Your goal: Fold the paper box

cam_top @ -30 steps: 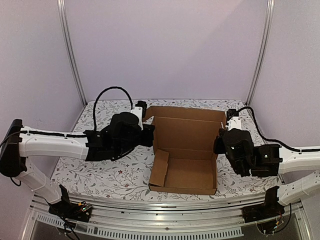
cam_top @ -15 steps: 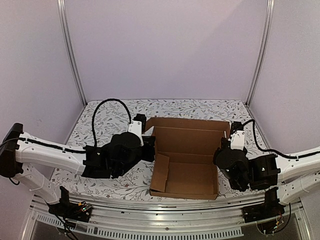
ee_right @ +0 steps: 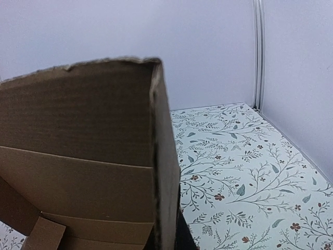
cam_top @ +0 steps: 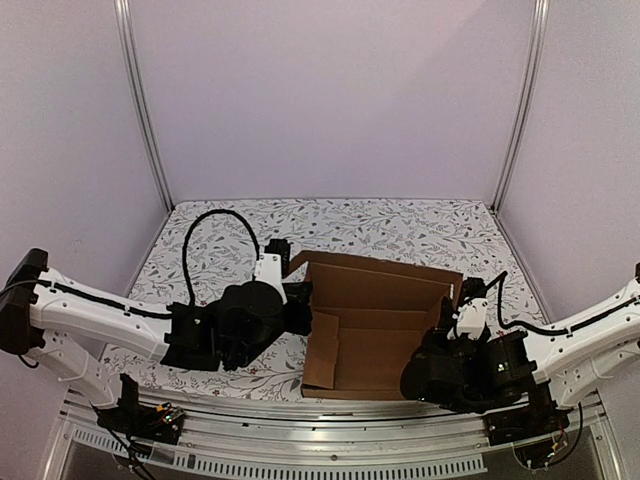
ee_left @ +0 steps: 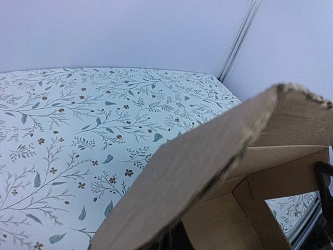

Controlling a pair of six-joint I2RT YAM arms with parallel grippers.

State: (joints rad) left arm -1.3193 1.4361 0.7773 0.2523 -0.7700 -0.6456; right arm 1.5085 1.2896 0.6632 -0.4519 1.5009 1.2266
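Note:
The paper box is brown corrugated cardboard, part-folded, open at the top, with its back panel raised and leaning forward. My left gripper is at the box's left side, shut on a side flap. In the left wrist view that flap covers the jaws; only a dark bit of finger shows beneath it. My right gripper is at the right wall. In the right wrist view the wall's edge runs down between the jaws, with one dark finger against its outer face.
The table has a white cloth with a floral print. Lilac walls and metal posts close in the back and sides. The aluminium rail with the arm bases runs along the near edge, just in front of the box.
Both arms have drawn back toward the near edge and the box has come with them. Its back panel has tipped forward. The right arm has dropped lower.

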